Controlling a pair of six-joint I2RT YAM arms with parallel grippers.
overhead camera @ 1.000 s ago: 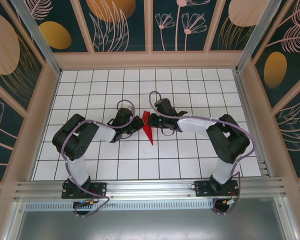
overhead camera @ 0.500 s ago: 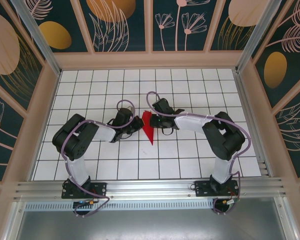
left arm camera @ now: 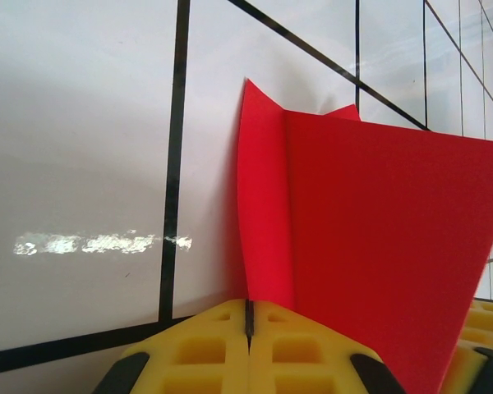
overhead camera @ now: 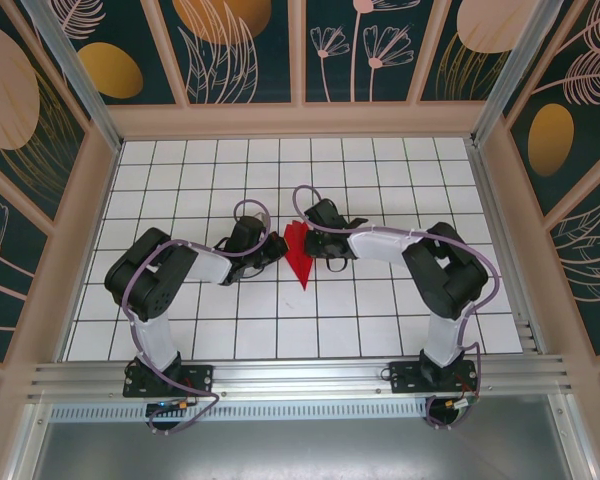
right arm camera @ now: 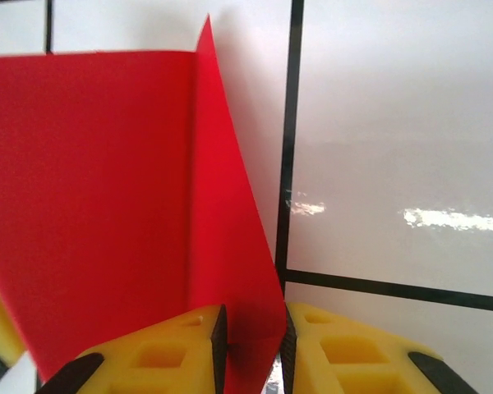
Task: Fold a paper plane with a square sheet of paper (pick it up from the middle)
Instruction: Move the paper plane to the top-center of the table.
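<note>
The square sheet of paper is folded into a narrow, pointed red paper plane (overhead camera: 298,255) that stands on edge on the white grid table (overhead camera: 280,330), tip toward the near side. My left gripper (overhead camera: 278,246) meets it from the left. In the left wrist view this gripper (left arm camera: 248,305) is shut, and a red flap (left arm camera: 263,222) runs down into the seam of its yellow fingers. My right gripper (overhead camera: 317,243) is at the plane's right side. In the right wrist view it (right arm camera: 251,328) is open, its pads set a little apart round a red flap (right arm camera: 230,246).
Wooden walls (overhead camera: 300,120) with patterned panels enclose the table at the back and both sides. An aluminium rail (overhead camera: 300,375) carries the arm bases along the near edge. White tiles lie bare in front of and behind the plane.
My right gripper has come down a little at the paper, its jaws narrowing slightly. The plane's upper part now looks wider and spread. The left arm has stayed put.
</note>
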